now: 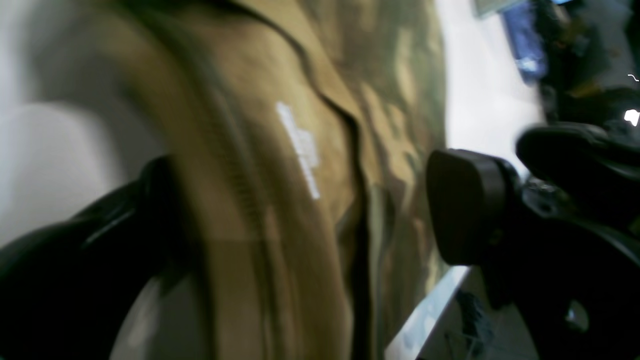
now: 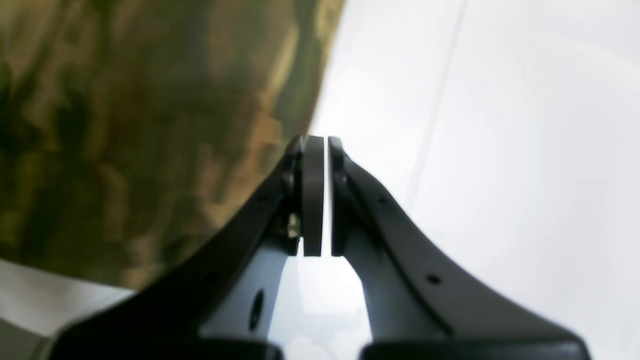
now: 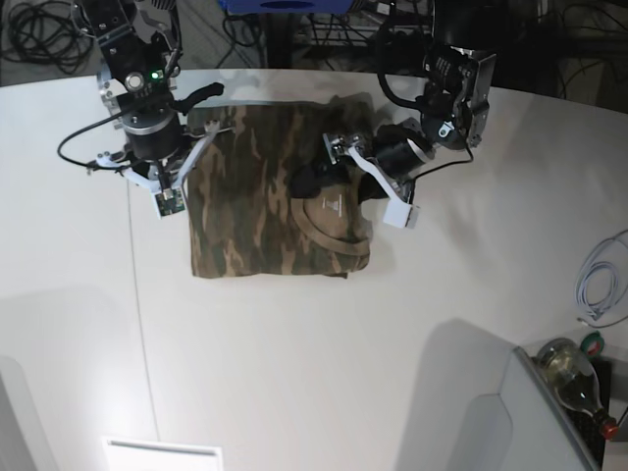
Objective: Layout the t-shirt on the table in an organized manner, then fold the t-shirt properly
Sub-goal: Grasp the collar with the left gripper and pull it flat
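A folded camouflage shirt [image 3: 265, 201] lies on the far middle of the white table [image 3: 294, 373]. The left gripper [image 3: 345, 169] gapes over its collar; the right gripper [image 2: 323, 145] is closed, empty, at its left edge.

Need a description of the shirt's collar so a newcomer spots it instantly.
On the large white table lies the folded camouflage cloth t-shirt. At its right end, beside the open left hand, the tan ribbed round collar curves: the only plain, unpatterned band.
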Controlling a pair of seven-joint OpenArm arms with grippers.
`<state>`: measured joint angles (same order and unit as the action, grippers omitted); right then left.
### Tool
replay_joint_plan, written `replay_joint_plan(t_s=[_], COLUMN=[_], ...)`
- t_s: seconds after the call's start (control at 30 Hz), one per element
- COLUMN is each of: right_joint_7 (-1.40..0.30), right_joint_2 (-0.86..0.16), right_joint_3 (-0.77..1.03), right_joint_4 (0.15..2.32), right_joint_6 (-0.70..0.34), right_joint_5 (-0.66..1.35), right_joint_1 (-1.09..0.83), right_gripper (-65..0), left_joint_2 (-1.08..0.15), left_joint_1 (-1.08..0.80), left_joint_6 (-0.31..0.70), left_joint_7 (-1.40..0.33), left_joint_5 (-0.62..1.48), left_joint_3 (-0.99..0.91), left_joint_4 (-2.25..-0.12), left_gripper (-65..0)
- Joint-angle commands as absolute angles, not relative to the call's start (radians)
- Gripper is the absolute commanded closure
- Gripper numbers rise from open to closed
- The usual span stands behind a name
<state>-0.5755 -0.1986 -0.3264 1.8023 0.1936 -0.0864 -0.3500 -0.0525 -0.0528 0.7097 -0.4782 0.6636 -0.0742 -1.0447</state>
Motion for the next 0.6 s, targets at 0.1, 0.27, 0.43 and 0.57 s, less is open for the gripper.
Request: replay_joint_plan(t_s=[0.1,0.27,0.43,0.57], right_joint_7=[-0.552,-0.535,-0.487,-0.484], right_joint_2=[-0.203,-0.194,-0.159,-0.101], right_joint_3=[-0.297,-0.206,-0.088,0.085], right_joint_4=[1.824,1.824,1.822,1.816], right_joint_6=[0.196,0.196,0.196,0.191], right_joint_5=[-0.094,-0.093,-0.07,0.087], right_joint_1=[-0.349,-0.363,-0.377,-0.371], right_gripper=[-2.0,-2.0,-2.0,-2.0], left_joint_2=[-0.058,-0.058,-0.077,-0.166], left_joint_1=[-0.022,0.027,0.07,0.142], left_joint_6=[0.698,0.698,0.615,0.568], left_joint_7=[-0.464,-0.472,-0.475,-0.561], left_joint_5=[0.661,0.659,0.659,0.659], left_joint_3=[-0.074,-0.065,0.018,0.213], left_joint_4=[-0.983,-0.934,-0.952,-1.006], left_gripper=[-65.0,-28.3,0.0,0.0])
